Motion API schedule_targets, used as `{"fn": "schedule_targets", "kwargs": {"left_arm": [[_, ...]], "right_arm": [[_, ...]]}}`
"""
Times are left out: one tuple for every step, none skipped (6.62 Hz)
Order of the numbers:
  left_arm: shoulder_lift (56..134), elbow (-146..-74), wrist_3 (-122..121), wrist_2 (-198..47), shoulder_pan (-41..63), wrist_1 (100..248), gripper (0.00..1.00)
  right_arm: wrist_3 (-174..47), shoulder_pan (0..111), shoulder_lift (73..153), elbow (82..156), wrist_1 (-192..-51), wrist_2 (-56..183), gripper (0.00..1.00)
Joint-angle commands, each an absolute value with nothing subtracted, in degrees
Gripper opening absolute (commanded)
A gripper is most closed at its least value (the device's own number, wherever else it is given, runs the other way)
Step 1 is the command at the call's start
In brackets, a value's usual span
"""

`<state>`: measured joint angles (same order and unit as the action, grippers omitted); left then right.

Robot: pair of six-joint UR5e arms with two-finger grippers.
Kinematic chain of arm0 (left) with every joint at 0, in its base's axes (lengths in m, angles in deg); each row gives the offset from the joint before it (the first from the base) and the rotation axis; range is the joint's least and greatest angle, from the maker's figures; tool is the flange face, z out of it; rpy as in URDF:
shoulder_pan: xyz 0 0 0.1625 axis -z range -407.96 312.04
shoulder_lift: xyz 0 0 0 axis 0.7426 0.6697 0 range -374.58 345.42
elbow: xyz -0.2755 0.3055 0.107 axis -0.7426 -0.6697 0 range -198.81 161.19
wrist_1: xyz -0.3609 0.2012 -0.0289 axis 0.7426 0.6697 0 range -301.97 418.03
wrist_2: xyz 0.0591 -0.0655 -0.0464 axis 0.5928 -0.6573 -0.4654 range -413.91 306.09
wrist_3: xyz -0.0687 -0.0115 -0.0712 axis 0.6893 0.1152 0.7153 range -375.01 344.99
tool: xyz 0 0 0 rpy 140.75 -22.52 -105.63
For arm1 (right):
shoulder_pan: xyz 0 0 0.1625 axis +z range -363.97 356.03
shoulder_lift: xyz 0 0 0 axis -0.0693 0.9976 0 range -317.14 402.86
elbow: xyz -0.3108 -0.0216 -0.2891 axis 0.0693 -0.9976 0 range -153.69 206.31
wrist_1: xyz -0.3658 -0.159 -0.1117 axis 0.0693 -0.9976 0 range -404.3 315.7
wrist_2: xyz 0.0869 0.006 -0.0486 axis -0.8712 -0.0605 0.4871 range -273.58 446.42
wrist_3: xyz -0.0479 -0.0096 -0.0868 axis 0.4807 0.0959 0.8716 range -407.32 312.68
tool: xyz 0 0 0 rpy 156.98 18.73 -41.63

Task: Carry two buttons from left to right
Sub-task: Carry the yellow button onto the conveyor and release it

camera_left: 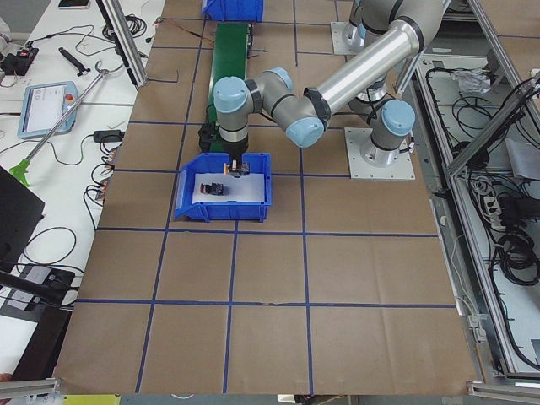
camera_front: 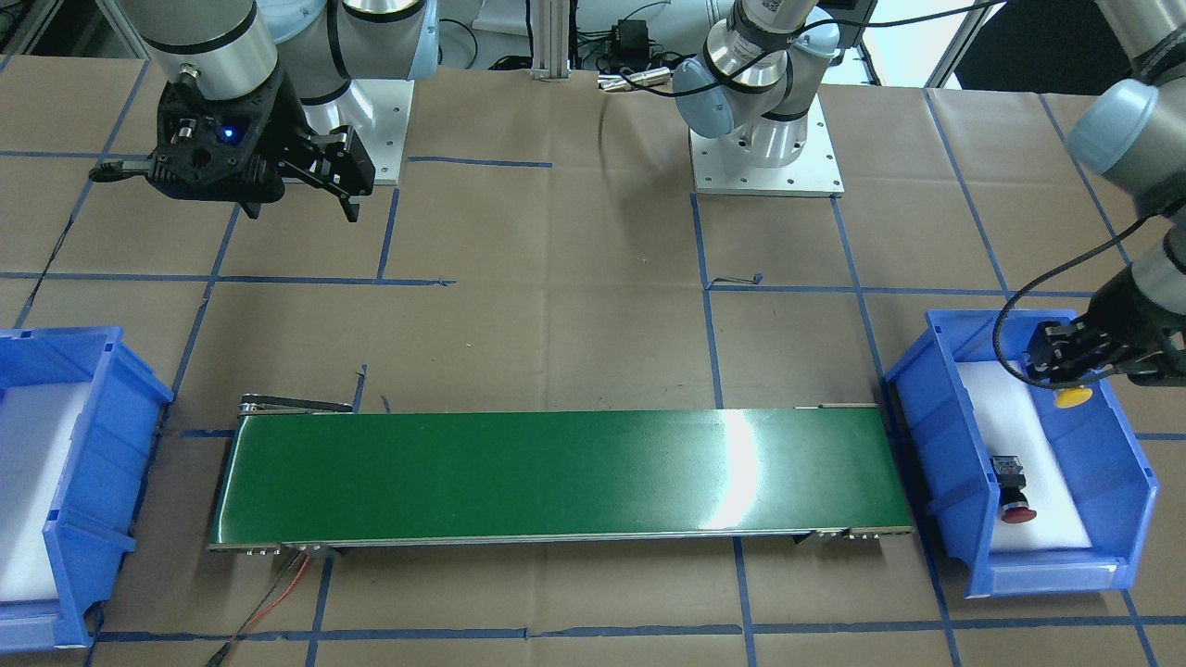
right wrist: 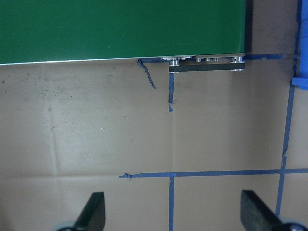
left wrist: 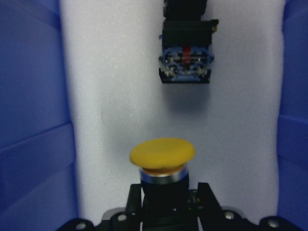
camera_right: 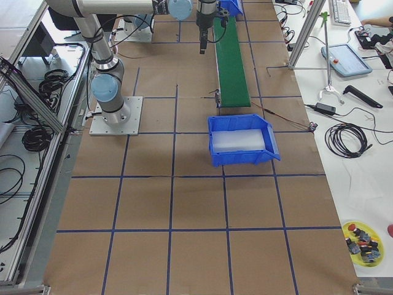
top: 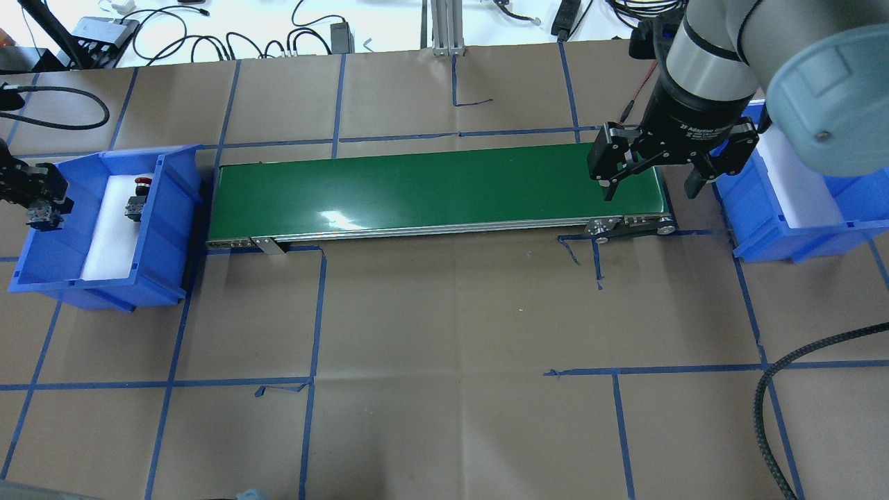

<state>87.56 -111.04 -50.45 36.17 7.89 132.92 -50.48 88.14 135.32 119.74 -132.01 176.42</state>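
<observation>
On the surface (top: pixel 444 333), papered brown and gridded with blue tape, we see a green conveyor belt (top: pixel 430 187) running between two blue bins. The left bin (top: pixel 173 208) sits just off the belt's left end and is lined with white foam. The right bin (top: pixel 750 208) sits off the other end with the same white lining.

The right gripper (top: pixel 651 189) hangs above the belt's right end, near the right bin, its jaws spread wide with nothing between them. On its black collar we can read "2F Adaptive"; the rest is cut off.

The left gripper (camera_front: pixel 1066 373) is above the left bin, its jaws closed on the black body of the yellow button (left wrist: pixel 162 153). The mushroom cap points away from the wrist, over the foam. The red button (camera_front: pixel 1012 486) lies on its side on the foam, apart from the yellow one. Its rear block, with blue and red parts, faces the left wrist camera.
</observation>
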Motion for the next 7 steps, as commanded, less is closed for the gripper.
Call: {"fn": "schedule_targets", "kwargs": {"left_arm": [[87.1, -107.5, -46.2, 36.1, 14.4, 136.2, 0.05], [87.1, -107.5, -41.7, 35.7, 19.3, 136.2, 0.06], [86.8, -107.5, -38.1, 36.3, 23.7, 135.6, 0.06], [87.3, -107.7, -34.4, 36.5, 28.6, 135.6, 0.06], [88.5, -108.4, -27.9, 36.2, 32.0, 134.6, 0.06], [89.6, -110.0, -25.2, 36.2, 34.6, 131.7, 0.06], [91.2, -111.7, -24.7, 36.3, 36.1, 128.8, 0.06]], "right_arm": [[-50.5, 88.1, 135.3, 119.7, -132.0, 176.4, 1.0], [-50.5, 88.1, 135.3, 119.7, -132.0, 176.4, 1.0], [-50.5, 88.1, 135.3, 119.7, -132.0, 176.4, 1.0], [-50.5, 88.1, 135.3, 119.7, -132.0, 176.4, 1.0], [-50.5, 88.1, 135.3, 119.7, -132.0, 176.4, 1.0], [-50.5, 88.1, 135.3, 119.7, -132.0, 176.4, 1.0], [-50.5, 88.1, 135.3, 119.7, -131.9, 176.4, 1.0]]}}
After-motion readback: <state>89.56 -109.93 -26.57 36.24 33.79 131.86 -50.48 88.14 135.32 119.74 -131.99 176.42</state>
